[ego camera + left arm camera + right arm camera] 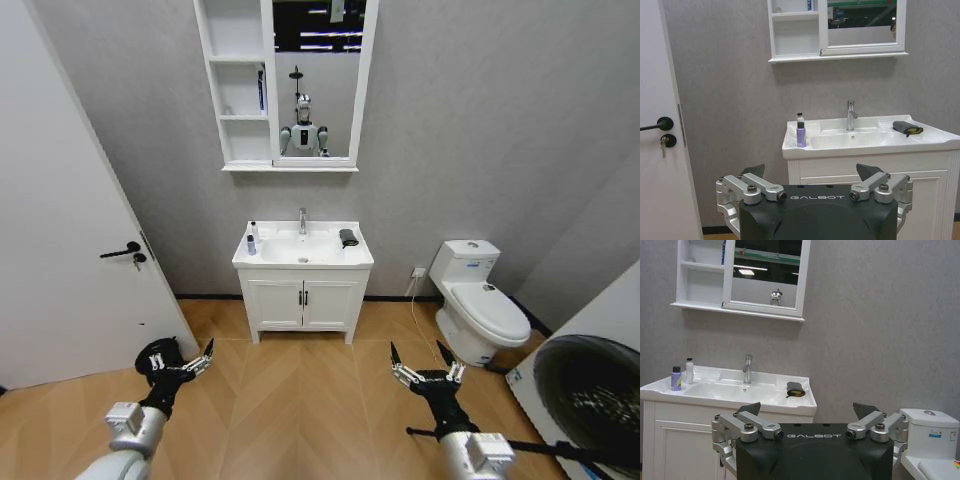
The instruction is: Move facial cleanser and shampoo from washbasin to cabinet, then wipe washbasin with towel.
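Black-and-silver grippers come nearest. I hold the left gripper and the right gripper higher than the washbasin top, well short of the washbasin, each with its fingers spread apart and nothing between them; I judge this a ready pose for the approach. "GALBOT" is printed on each wrist housing. Beyond stands the washbasin against the grey wall. Two bottles wait at its left rear corner: a purple bottle, label too small to read, and a white bottle just beside it; which is the cleanser I cannot tell. By the right edge lies the towel, folded, within reach for wiping. Farthest and highest hangs the cabinet, its lower shelves open to receive the bottles.
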Tool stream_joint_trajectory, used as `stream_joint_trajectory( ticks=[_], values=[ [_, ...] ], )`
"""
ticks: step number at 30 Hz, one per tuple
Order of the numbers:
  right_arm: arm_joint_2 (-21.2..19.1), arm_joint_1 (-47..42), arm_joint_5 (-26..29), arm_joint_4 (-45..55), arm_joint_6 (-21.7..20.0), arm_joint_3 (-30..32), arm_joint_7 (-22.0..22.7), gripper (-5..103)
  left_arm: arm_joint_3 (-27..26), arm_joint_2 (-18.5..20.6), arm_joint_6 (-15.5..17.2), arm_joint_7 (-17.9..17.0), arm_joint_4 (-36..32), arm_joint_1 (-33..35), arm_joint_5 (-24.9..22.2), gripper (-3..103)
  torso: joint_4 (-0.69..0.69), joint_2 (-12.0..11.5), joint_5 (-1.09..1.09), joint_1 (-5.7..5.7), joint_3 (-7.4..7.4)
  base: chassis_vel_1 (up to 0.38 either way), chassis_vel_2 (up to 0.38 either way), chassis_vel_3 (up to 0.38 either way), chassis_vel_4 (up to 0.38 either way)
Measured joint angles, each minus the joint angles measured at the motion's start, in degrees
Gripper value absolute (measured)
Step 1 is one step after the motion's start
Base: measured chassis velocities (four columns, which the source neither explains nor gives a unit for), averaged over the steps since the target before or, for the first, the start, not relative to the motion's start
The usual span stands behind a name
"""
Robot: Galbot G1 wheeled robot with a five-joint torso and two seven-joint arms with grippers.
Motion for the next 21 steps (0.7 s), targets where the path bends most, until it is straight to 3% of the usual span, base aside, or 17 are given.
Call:
stream_joint_trajectory(
  ticks=[21],
  values=[
    [0.13, -0.11, 1.30, -0.04, -0.26, 0.68, 0.44, 100, 0.35, -0.36, -0.16, 1.06, -0.05, -1.05, -1.75, 100, 0.00, 0.00, 0.00, 0.00, 0.00, 0.000, 0.000, 0.000, 0.000]
  ],
)
